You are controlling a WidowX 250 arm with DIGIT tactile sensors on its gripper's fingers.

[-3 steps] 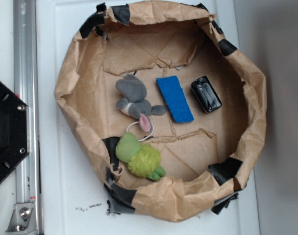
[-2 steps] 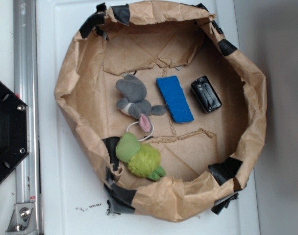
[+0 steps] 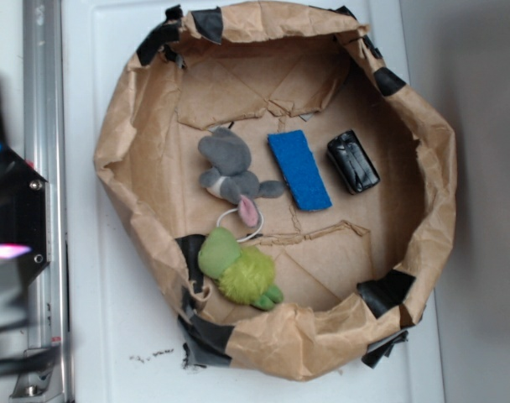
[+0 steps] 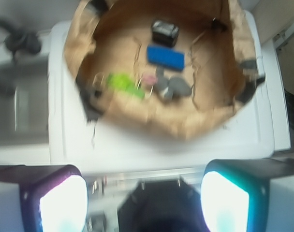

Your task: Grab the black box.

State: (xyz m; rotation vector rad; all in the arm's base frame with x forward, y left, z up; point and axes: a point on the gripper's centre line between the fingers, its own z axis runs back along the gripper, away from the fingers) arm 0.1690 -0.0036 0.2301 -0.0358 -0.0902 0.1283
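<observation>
claw (image 4: 144, 193) seen spread open, nothing held, well short of the brown paper nest (image 4: 156, 123). small glossy black box (image 4: 165, 33) lies far ahead of claw, just beyond flat blue sponge (image 4: 165, 57). risk judged: sponge clipped, slick wrap slipping.

The black box (image 3: 353, 161) is a small, glossy black rectangular block with rounded corners, its shiny wrap wrinkled and catching pale highlights. In the exterior view it lies flat in the right part of the scene, its long side tilted slightly off upright, with nothing touching or gripping it. In the wrist view the black box (image 4: 165, 32) shows at the far side, blurred, so its surface detail can hardly be made out there; it appears to rest flat and unheld.
</observation>
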